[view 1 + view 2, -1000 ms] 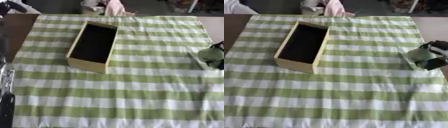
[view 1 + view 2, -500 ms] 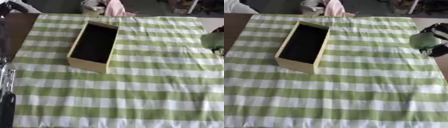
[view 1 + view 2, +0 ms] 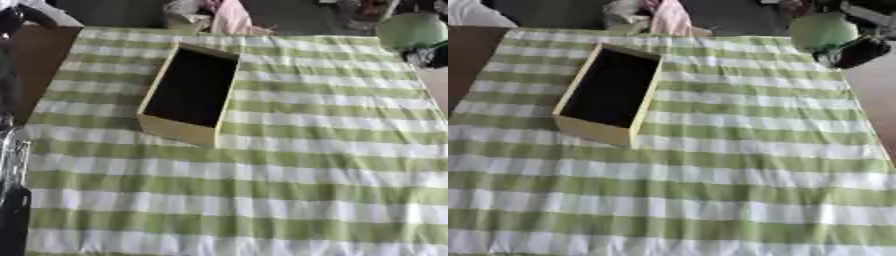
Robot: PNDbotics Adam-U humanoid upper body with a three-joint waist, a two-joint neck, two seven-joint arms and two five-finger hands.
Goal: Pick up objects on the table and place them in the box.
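A pale green round object hangs in the air above the table's far right corner. My right hand is shut on it, black fingers curled round its lower right side. The open wooden box stands on the green-and-white checked cloth, left of centre, with a dark inside in which I see nothing. The box is well to the left of the held object. My left hand shows only as a dark shape at the upper left edge of the left eye view.
The checked cloth covers most of the table. Bare brown tabletop shows at the left and the right. A pink and pale bundle lies at the far edge behind the box.
My right hand has risen from the table's right edge and moved toward the far right corner, carrying the green object.
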